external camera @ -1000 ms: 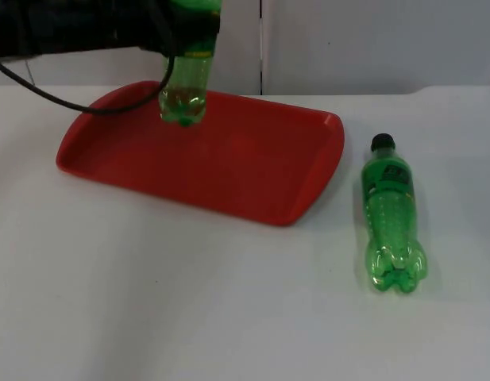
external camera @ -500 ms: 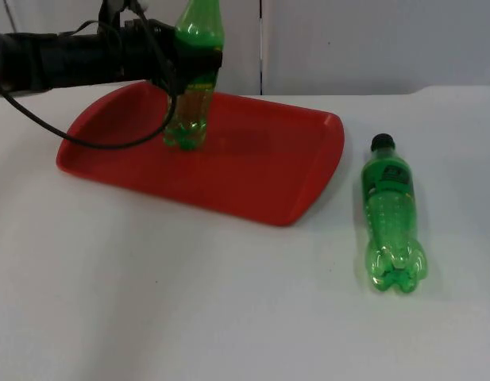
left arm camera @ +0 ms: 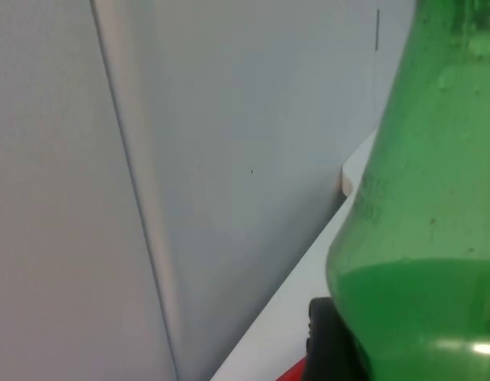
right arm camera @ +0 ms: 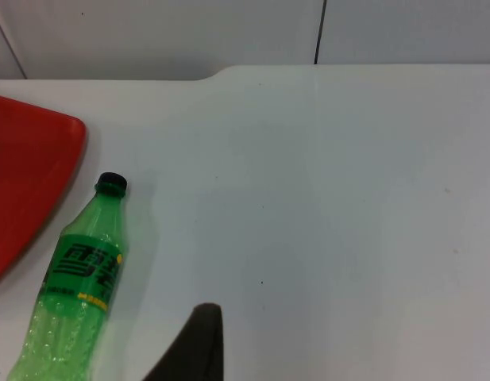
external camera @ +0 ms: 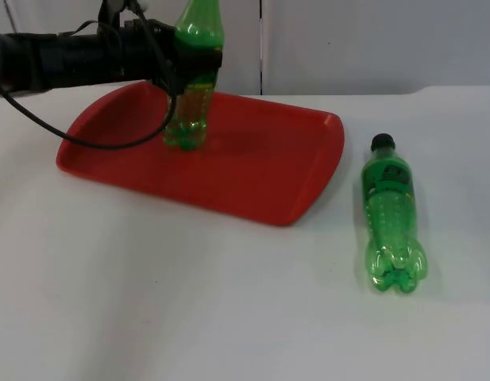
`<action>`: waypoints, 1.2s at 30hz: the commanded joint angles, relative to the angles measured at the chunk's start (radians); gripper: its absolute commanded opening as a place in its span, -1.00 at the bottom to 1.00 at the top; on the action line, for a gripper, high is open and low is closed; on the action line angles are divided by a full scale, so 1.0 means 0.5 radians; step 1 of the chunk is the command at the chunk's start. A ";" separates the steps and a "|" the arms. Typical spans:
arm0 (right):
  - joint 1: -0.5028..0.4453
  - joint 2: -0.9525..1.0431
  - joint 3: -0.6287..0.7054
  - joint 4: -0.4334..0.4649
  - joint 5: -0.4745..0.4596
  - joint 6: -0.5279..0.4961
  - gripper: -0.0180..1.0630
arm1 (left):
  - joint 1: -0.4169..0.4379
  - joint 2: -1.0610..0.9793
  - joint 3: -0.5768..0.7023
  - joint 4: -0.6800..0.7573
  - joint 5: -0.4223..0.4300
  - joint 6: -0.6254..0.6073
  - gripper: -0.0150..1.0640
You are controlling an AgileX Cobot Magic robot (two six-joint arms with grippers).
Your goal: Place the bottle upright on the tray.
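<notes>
Bottle, green plastic, 2 present; listed below after the larger items.

White table top (external camera: 189, 309): bears everything, ends at the grey partition wall (external camera: 372, 40) behind.

Tray (external camera: 252, 171), red, shallow, raised rim: lies flat on the table's far left half, its right end rounded. The right wrist view shows that end (right arm camera: 26, 175) just beside the lying bottle's neck.

Left arm (external camera: 62, 59), black: reaches in level above the tray's far left corner.

Upright bottle (external camera: 190, 87): stands on its base on the tray's rear left part, base touching the red floor, neck rising in front of the partition wall. The red tray shows through the lower body. In the left wrist view its green shoulder (left arm camera: 427, 238) stands close against the camera, with the wall behind.

Lying bottle (external camera: 393, 214): on its side on the bare table, to the right of the tray and apart from it, black cap toward the wall, lobed base toward the near edge, dark green label around the upper body. Seen also in the right wrist view (right arm camera: 74, 286).

Left gripper (external camera: 185, 59): pinching the upright bottle at its label band, fingers pressed to its sides.

Right gripper: a black fingertip (right arm camera: 193, 349) shows above the table near the lying bottle; whether its fingers are spread or pressed together cannot be told. This arm waits.
</notes>
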 commanded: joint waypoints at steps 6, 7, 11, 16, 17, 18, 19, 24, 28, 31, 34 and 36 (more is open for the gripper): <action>-0.007 -0.006 -0.004 0.005 0.008 -0.011 0.98 | 0.025 0.011 -0.009 0.203 0.012 -0.006 -0.98; -0.007 -0.006 -0.004 0.005 0.008 -0.011 0.98 | 0.041 0.011 -0.009 0.218 0.012 -0.006 -0.97; -0.007 -0.006 -0.004 0.005 0.008 -0.011 0.98 | 0.085 0.011 -0.009 0.226 0.015 -0.014 -0.72; -0.007 -0.006 -0.004 0.005 0.008 -0.011 0.98 | 0.150 0.011 -0.009 0.226 0.029 -0.093 -0.11; -0.007 -0.006 -0.004 0.005 0.008 -0.011 0.98 | 0.158 0.011 -0.009 0.226 0.029 -0.097 0.03; -0.007 -0.006 -0.004 0.005 0.008 -0.011 0.98 | 0.175 0.011 -0.009 0.226 0.029 -0.109 0.13; -0.007 -0.006 -0.004 0.005 0.008 -0.011 0.98 | 0.183 0.011 -0.009 0.226 0.029 -0.115 0.23; -0.007 -0.006 -0.004 0.005 0.008 -0.011 0.98 | 0.201 0.011 -0.009 0.279 0.029 -0.115 0.35; -0.007 -0.006 -0.004 0.005 0.008 -0.011 0.98 | 0.201 0.011 -0.009 0.364 0.029 -0.121 0.35; -0.007 -0.006 -0.004 0.005 0.008 -0.011 0.98 | 0.201 0.011 -0.009 0.389 0.029 -0.143 0.35; -0.007 -0.006 -0.004 0.005 0.008 -0.011 0.98 | 0.220 0.011 -0.009 0.389 0.025 -0.152 0.35; -0.007 -0.006 -0.004 0.005 0.008 -0.011 0.98 | 0.229 0.011 -0.009 0.410 0.046 -0.166 0.35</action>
